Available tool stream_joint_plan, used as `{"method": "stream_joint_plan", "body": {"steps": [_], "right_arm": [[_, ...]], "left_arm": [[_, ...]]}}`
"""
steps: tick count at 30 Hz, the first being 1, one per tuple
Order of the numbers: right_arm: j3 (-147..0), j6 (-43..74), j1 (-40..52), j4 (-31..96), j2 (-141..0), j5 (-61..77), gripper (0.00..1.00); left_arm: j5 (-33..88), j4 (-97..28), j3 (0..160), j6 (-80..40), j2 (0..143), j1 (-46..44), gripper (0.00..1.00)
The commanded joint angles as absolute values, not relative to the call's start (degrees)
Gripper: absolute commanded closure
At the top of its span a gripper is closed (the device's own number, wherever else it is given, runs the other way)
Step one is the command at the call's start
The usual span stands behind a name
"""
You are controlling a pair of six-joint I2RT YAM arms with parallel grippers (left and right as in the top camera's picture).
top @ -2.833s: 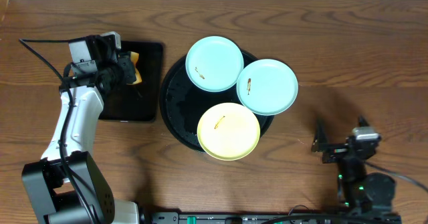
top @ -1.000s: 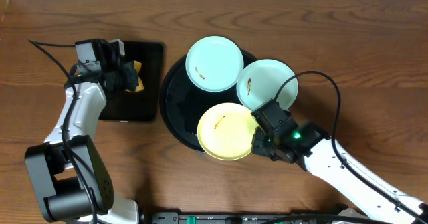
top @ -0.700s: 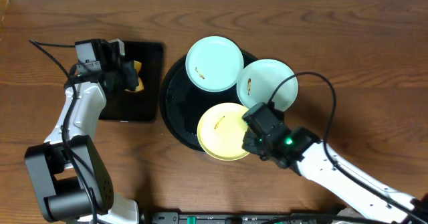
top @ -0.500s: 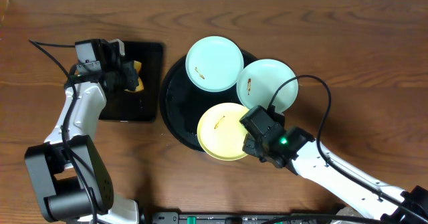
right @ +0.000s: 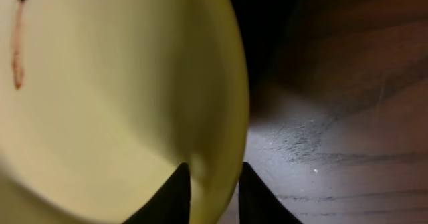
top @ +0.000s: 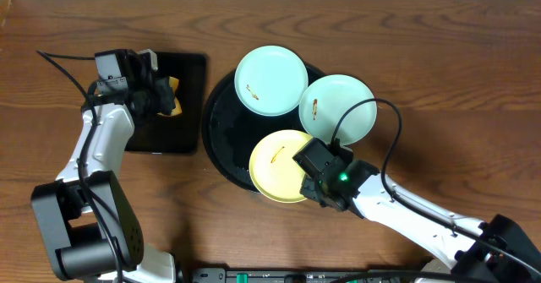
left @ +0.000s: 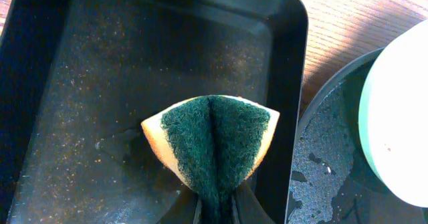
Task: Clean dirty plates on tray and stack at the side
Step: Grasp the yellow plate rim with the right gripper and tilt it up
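Three plates rest on the round black tray [top: 221,139]: two aqua ones [top: 270,80] [top: 338,108] at the back and a yellow plate [top: 279,160] in front, each with a thin brown streak. My right gripper [top: 308,177] sits at the yellow plate's right rim. In the right wrist view its fingers [right: 214,184] straddle that rim, one inside the yellow plate [right: 100,83] and one outside, not yet closed on it. My left gripper [left: 217,210] is shut on a folded green-and-yellow sponge [left: 210,140], held over the rectangular tray [left: 80,83].
The rectangular black tray [top: 161,131] lies left of the round tray. Both arms reach in from the table's front edge, the right one trailing a looped cable [top: 385,122]. Wet patches show on the round tray [left: 328,150] beside an aqua plate [left: 401,117].
My right arm came in from the front right to the yellow plate, slid left along its rim, and its fingers narrowed around it. The left arm with the sponge has stayed still.
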State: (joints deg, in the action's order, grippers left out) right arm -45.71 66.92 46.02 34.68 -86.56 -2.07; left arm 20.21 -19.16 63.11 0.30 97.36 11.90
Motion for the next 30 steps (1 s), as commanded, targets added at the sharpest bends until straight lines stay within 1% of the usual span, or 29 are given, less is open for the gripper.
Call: {"method": "stream_joint_plan", "body": {"steps": [1, 3, 6, 11, 14, 21, 25, 30], "right_arm": [[-45.2, 67.7, 46.5, 34.3, -86.9, -4.1, 0.88], [-45.5, 67.7, 46.5, 34.2, -86.8, -4.5, 0.99], [-46.7, 65.4, 46.2, 34.0, -85.8, -6.0, 0.99], [-52.3, 56.2, 46.2, 36.1, -82.3, -11.0, 0.99], [-56.3, 50.4, 46.2, 37.5, -81.3, -16.9, 0.99], [-58.6, 35.9, 45.8, 32.8, -81.3, -26.6, 0.99], [-58.6, 35.7, 44.8, 31.9, -81.3, -26.3, 0.99], [-58.6, 35.7, 43.4, 30.5, -81.3, -26.0, 0.99]], "left_arm": [[19.9, -19.2, 62.8, 1.3, 97.1, 12.1, 0.92], [19.9, -19.2, 62.8, 1.3, 97.1, 12.1, 0.92], [19.9, -19.2, 62.8, 1.3, 97.1, 12.1, 0.92], [19.9, -19.2, 62.8, 1.3, 97.1, 12.1, 0.92], [19.9, -19.2, 62.8, 1.5, 97.1, 12.1, 0.92], [19.8, -18.9, 62.7, 3.3, 97.5, 12.1, 0.92], [17.2, -16.7, 62.7, 3.2, 99.4, 12.1, 0.92], [16.9, -13.2, 62.7, 3.2, 101.1, 12.1, 0.92]]}}
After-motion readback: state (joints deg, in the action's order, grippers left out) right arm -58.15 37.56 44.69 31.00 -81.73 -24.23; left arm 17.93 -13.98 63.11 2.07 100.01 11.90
